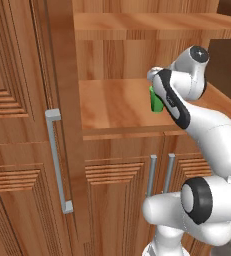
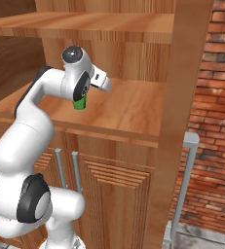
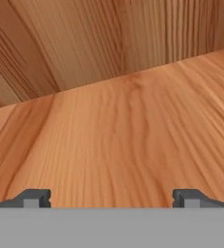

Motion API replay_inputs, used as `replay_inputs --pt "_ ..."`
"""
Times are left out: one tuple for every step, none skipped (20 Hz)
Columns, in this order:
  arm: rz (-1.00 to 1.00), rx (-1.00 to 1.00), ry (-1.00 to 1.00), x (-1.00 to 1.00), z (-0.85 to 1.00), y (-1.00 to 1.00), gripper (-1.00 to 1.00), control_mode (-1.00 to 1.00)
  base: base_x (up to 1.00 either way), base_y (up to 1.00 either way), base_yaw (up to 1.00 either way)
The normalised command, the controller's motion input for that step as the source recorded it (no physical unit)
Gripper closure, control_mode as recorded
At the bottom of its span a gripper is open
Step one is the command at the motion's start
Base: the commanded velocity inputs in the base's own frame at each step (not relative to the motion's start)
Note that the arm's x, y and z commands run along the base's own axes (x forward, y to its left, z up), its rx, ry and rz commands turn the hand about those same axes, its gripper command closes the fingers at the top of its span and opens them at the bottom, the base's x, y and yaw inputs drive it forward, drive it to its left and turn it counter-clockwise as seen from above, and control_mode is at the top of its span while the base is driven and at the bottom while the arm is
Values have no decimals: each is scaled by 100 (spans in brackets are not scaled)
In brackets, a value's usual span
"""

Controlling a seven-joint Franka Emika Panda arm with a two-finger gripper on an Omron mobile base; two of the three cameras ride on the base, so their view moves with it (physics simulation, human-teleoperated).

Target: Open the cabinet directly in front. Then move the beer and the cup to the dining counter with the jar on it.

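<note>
The cabinet (image 1: 22, 130) stands open, its left door swung out with a long grey handle (image 1: 57, 160), its right door (image 2: 182, 112) seen edge-on. My arm reaches onto the middle shelf (image 2: 128, 107). A small plain green cup (image 1: 156, 102) (image 2: 79, 104) stands on that shelf, mostly covered by my wrist; no mark shows on it. My gripper (image 3: 111, 198) is open, its fingertips (image 3: 36, 197) wide apart over bare shelf wood, facing the back panel, with the cup behind and beside the hand. The beer, the jar and the dining counter are out of view.
An upper shelf (image 1: 147, 22) hangs close above my arm. Below the shelf are two shut lower doors with short grey handles (image 1: 159, 172) (image 2: 67, 170). A red brick wall (image 2: 216, 121) lies right of the open right door.
</note>
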Motion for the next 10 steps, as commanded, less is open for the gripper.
replay_inputs --pt "0 0 1 17 -19 0 -100 -100 0 0 0" --pt "0 0 1 16 -21 0 -100 -100 0 0 0" --pt "0 0 2 18 -19 0 -100 -100 0 0 0" --pt "0 0 3 18 -19 -1 -100 -100 0 0 0" --pt "0 0 1 14 -18 -4 -100 -100 0 0 0" --pt "0 0 0 12 -16 -4 -100 -100 0 0 0" --pt "0 0 0 11 -15 -4 -100 -100 0 0 0" --pt "0 0 0 1 -16 -3 -100 -100 0 0 0" --pt "0 0 1 0 -17 -3 -100 -100 0 0 0" --pt "0 0 1 0 -16 -1 -100 -100 0 0 0"
